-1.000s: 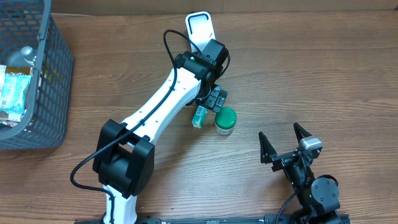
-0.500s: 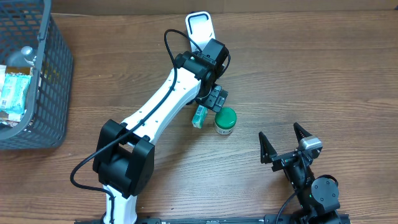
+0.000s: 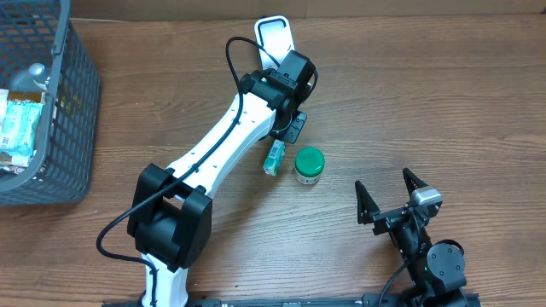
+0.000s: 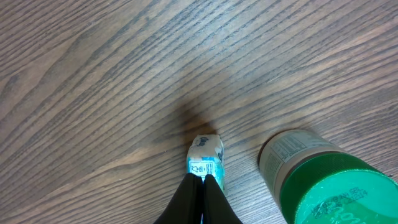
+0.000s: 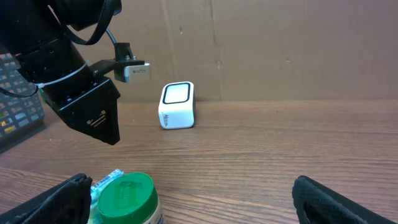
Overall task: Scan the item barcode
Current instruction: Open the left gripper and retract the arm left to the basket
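Overhead and wrist views of a wooden surface (image 3: pixel 444 94). At the far left stands a dark mesh basket (image 3: pixel 75 102). It holds pale blue-and-white packets (image 3: pixel 19 126) and a rounded silver object (image 3: pixel 36 73); their printing is too small to read.

The small teal carton (image 3: pixel 273 159) lies on its side near the centre of the surface, with a green-lidded jar (image 3: pixel 309 165) upright just beside it, on its right in the overhead view. The carton's end panel shows a white patch with a symbol, and the jar's label carries fine print; neither can be read.

A white scanner (image 3: pixel 275 36) stands at the far edge, beyond both items. Its side bears a short dark word, illegible.

The left hand (image 3: pixel 296 128) hovers between scanner and carton. Its fingers (image 4: pixel 186 200) are pressed together and grip nothing. In the wrist view their tips point at the carton's near end.

The right hand (image 3: pixel 397 203) sits near the front edge, well apart from the items. Its fingers are spread wide and it is empty.
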Motion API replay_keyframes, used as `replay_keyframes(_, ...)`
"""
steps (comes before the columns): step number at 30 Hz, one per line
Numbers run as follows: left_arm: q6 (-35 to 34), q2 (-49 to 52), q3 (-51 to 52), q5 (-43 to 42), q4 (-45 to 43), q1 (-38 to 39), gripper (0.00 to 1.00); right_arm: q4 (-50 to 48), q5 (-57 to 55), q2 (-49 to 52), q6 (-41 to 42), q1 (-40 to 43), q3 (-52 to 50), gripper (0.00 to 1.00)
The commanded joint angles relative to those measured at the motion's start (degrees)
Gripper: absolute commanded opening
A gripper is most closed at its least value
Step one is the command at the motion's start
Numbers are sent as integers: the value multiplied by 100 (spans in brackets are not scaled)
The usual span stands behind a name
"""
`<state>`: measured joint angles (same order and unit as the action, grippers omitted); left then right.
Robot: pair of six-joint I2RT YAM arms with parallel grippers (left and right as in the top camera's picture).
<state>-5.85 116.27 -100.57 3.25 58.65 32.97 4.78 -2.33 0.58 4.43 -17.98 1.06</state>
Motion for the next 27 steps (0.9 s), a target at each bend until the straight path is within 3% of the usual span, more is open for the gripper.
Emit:
replay_keyframes(1,7,61,-149,33,-22,-7,4,-13,9,-39,-39,37,-59,100)
replay_keyframes(5,9,61,-151,385,-46,-7,4,-13,9,-39,-39,37,-59,100)
replay_keyframes(7,0,48,-173,1005,-44,-7,4,-13,9,-39,-39,37,-59,100)
replay_keyframes(10,-533,-74,-450,2140,157,-4,4,-13,9,-39,-39,37,-59,100)
replay_keyframes(21,-313,-1086,-2570,2308,186,-575,4,-13,9,-39,-39,37,-59,100)
replay_keyframes(25,-310,-1368,-3001,2332,-85,-1058,17,-13,9,-39,-39,37,-59,100)
replay_keyframes(27,-310,-1519,-3108,2496,-319,-1447,31,-13,9,-39,-39,37,-59,100)
